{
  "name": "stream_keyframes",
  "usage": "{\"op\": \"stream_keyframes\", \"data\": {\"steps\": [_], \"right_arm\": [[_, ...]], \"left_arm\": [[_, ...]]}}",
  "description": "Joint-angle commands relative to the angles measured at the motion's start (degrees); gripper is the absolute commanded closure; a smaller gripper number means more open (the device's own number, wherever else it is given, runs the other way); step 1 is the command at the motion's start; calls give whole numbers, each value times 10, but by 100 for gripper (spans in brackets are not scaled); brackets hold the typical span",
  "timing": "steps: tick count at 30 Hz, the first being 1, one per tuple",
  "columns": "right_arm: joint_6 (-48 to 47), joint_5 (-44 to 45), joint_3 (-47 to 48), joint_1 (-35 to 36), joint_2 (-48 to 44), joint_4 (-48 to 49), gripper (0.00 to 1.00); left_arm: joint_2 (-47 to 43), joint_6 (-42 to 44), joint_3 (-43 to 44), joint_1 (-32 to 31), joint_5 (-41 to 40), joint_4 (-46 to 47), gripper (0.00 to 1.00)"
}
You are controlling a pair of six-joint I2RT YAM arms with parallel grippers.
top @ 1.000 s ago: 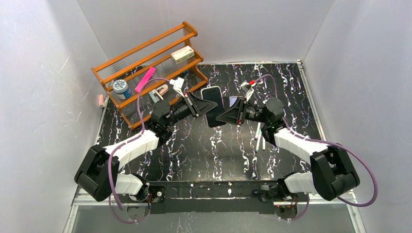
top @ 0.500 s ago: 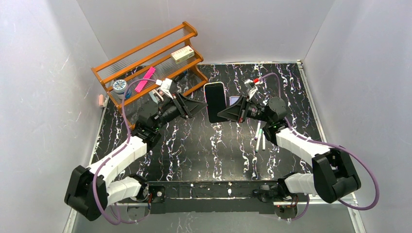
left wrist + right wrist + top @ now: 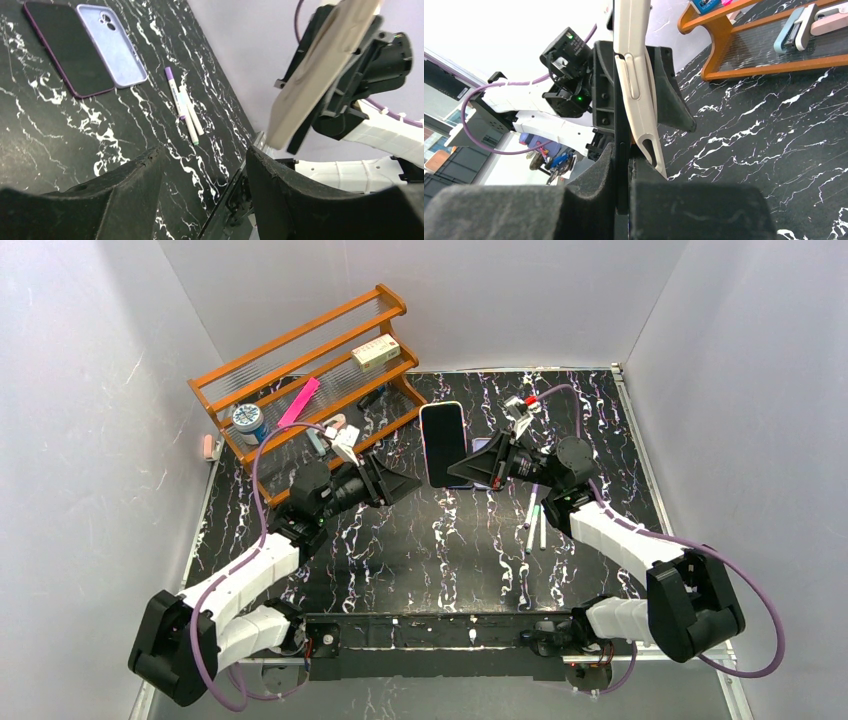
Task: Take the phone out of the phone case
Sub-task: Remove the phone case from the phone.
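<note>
Phone (image 3: 443,443) is in the air just past table centre, toward 12 o'clock, standing near upright and still inside its cream phone case (image 3: 320,75). What changed in the last second: both arms were on it, then the left gripper (image 3: 408,484) let go and backed off toward 8 o'clock. It now sits well apart from the phone, fingers spread about halfway, nothing between them. The right gripper (image 3: 458,473) tightened at the same time and is now clamped hard on the phone's lower edge from 4 o'clock, so it carries the load alone. In the right wrist view the case's near corner looks splayed off the dark phone body. I read that as 1 corner peeled, but the phone is not out yet. My guess is the left arm is repositioning for another pull on the case, so the task looks roughly mid-way. Containers: a 2nd, lilac case (image 3: 114,42) lies flat and empty on the table, touching a dark phone (image 3: 67,47), with 3 markers (image 3: 182,102) near them at 5 o'clock. The orange rack (image 3: 392,306) at 10 o'clock holds a blue-lidded jar (image 3: 247,422), a pink strip (image 3: 298,403), a small box (image 3: 375,350), and small clip-like items on the lowest shelf that are too small to identify.
</note>
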Motion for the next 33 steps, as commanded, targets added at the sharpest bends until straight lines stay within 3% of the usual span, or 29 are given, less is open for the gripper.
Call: {"op": "stream_keyframes", "data": {"steps": [1, 10, 33], "right_arm": [[10, 6, 38, -2, -22, 61, 99], [24, 3, 37, -2, -13, 81, 99], [31, -1, 20, -2, -24, 86, 99]], "left_arm": [[-18, 8, -10, -1, 18, -3, 42], [-4, 6, -3, -30, 28, 22, 34], [32, -3, 29, -50, 28, 64, 33]]}}
